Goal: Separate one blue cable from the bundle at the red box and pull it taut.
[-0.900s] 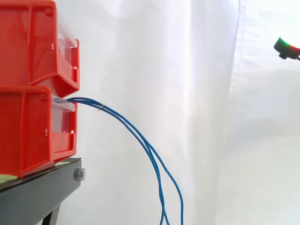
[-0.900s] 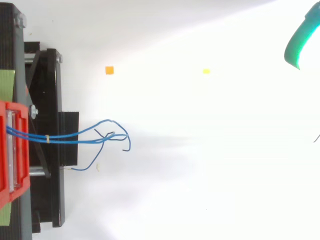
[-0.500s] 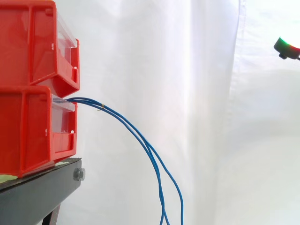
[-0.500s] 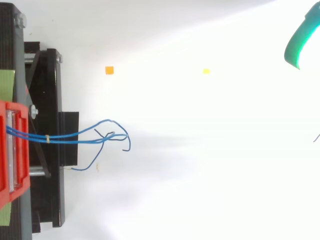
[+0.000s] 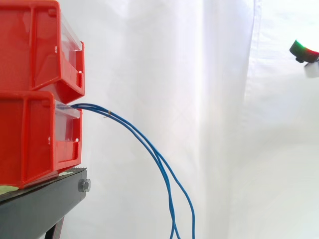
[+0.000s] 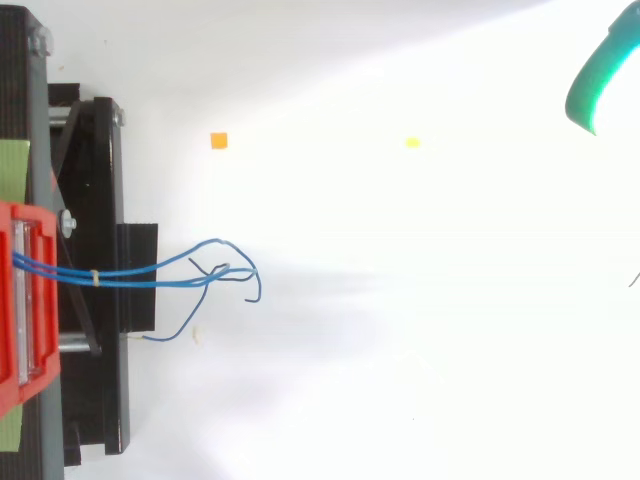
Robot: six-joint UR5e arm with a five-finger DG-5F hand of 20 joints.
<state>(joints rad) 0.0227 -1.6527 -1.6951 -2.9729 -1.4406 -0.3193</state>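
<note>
My hand (image 6: 597,78) sits well away from the red box (image 5: 30,139), clear of the cables. Can't tell if it's open or closed. The blue cables (image 5: 149,147) exit the box front, tied by a small band (image 5: 108,114) just outside it, then droop slack. My guess: grab beyond the band, where the strands spread and one can be singled out.

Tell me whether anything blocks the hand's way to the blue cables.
Nothing visible does. The hand is far right, the blue cables hang from the lower red bin at left, with open space between.
</note>
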